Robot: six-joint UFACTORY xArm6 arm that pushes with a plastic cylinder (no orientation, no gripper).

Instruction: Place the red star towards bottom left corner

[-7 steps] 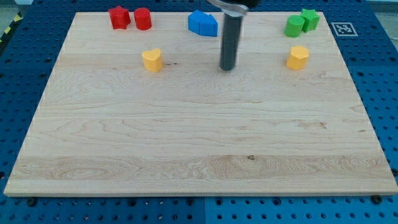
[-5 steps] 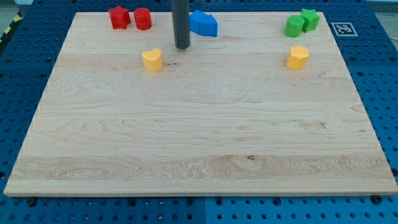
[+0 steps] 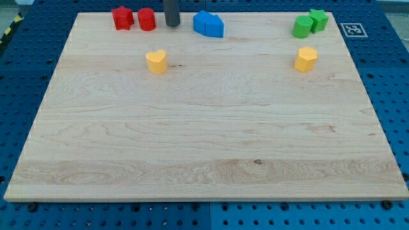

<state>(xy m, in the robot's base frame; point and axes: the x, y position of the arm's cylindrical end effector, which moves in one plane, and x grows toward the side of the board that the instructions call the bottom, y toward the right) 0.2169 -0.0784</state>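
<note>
The red star (image 3: 123, 17) sits at the far left of the wooden board (image 3: 204, 160), close to the far edge, with a red cylinder (image 3: 147, 19) just beside it on its right; whether the two touch cannot be told. My tip (image 3: 172, 25) stands just to the right of the red cylinder, apart from it, and to the left of the blue blocks (image 3: 209, 24), a pair pressed together whose exact shapes are hard to make out. The rod carries no jaws, so nothing is spread or pinched; the tip touches no block. Nearer than the red pair lies a yellow heart-like block (image 3: 156, 61), alone on the left half. On the right half a second yellow block (image 3: 306, 59) lies at about the same depth, and beyond it, near the far right corner, a green cylinder (image 3: 303, 27) and a green star (image 3: 317, 19) sit close together. A black-and-white marker (image 3: 353, 29) lies off the board, on the blue perforated table (image 3: 396, 96).
</note>
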